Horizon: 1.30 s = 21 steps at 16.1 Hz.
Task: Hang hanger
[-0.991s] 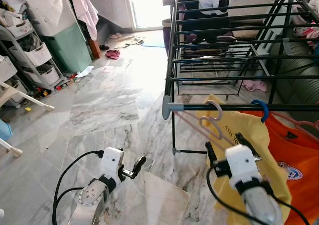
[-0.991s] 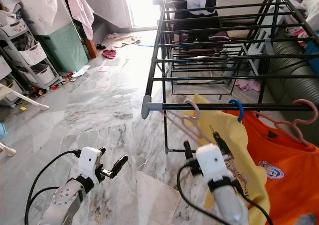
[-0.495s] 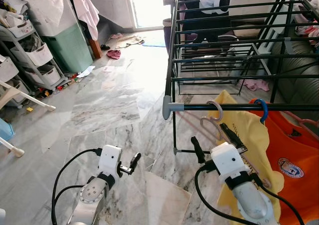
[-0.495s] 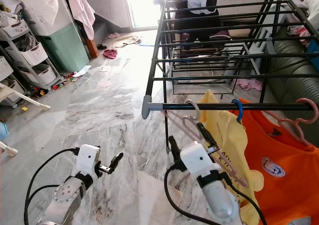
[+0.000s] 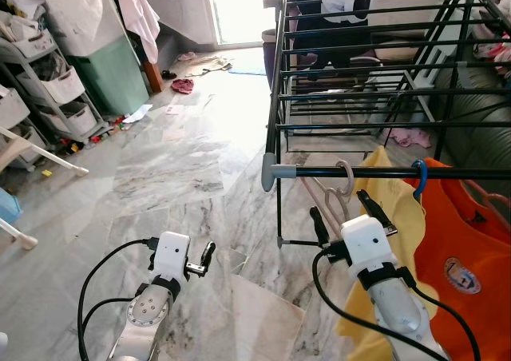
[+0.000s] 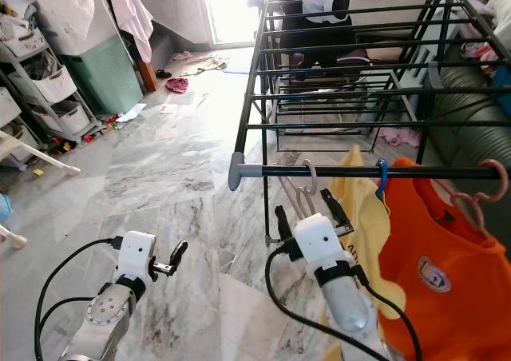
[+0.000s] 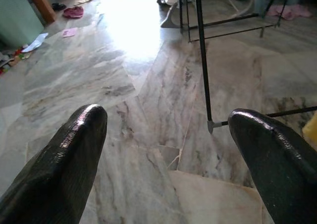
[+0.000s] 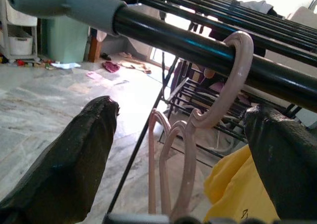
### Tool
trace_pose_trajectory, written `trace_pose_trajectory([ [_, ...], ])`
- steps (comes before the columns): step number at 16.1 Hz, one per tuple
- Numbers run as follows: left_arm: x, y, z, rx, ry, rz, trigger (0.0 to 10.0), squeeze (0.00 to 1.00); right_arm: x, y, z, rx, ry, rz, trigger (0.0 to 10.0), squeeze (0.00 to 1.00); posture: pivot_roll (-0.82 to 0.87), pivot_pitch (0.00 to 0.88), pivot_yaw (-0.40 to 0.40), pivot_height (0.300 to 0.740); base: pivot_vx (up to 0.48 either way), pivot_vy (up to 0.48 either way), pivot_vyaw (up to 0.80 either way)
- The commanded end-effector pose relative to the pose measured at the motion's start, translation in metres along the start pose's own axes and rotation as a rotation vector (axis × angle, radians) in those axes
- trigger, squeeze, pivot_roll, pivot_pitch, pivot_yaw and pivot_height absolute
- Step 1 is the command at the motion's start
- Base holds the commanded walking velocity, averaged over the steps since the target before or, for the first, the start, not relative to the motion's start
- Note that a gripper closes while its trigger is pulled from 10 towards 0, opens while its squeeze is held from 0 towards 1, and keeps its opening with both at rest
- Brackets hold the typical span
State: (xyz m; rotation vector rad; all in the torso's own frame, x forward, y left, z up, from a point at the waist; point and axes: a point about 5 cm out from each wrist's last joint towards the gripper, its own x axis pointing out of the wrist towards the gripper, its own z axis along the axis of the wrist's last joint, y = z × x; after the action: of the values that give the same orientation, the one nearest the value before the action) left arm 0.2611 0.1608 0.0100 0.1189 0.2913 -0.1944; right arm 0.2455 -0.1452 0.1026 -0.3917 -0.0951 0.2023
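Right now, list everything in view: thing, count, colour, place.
drying rack: one, black bars with a grey end cap, ahead on the right.
pink hanger: one, hooked on the rack's front bar near the grey cap, empty.
yellow shirt: one, hanging below the front bar.
orange shirt: one, on another pink hanger, right of the yellow shirt.
dark clothes: a bundle at the rack's far end.
green bin: one, far left.
storage trolley: one, white-grey, left wall.
marble floor: grey, with scattered clothes.
left end effector: open, low over the floor.
right end effector: open, just below the pink hanger.
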Motion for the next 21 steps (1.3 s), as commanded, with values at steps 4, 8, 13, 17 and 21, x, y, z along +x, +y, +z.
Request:
trace_pose_trajectory([
  [4,0.0010,0.0030,0.0007,0.010,0.010,0.027,10.0,0.00,0.0020,0.0023,-0.0019,0.038,0.017,0.054,10.0,0.00,-0.14,0.000,0.102,0.740,0.000,0.000,0.00],
  [8,0.0014,0.0021,0.0013,0.015,0.011,0.024,10.0,0.00,0.0020,0.0007,-0.0021,0.041,0.013,0.027,10.0,0.00,-0.15,0.000,0.115,0.740,0.000,0.000,0.00],
  [13,0.0027,0.0020,0.0027,0.029,0.012,0.019,10.0,0.00,-0.0006,0.0024,-0.0058,0.093,0.045,0.021,10.0,0.00,-0.15,0.000,0.124,0.740,-0.224,0.000,0.00],
  [17,0.0025,0.0025,0.0026,0.030,0.012,0.026,10.0,0.00,0.0022,0.0071,-0.0082,0.128,0.061,0.035,10.0,0.00,-0.14,0.000,0.119,0.740,-0.291,0.000,0.00],
  [21,0.0017,0.0035,0.0021,0.031,0.013,0.033,10.0,0.00,0.0048,0.0100,-0.0094,0.139,0.081,0.044,10.0,0.00,-0.14,0.000,0.117,0.740,-0.291,0.000,0.00],
])
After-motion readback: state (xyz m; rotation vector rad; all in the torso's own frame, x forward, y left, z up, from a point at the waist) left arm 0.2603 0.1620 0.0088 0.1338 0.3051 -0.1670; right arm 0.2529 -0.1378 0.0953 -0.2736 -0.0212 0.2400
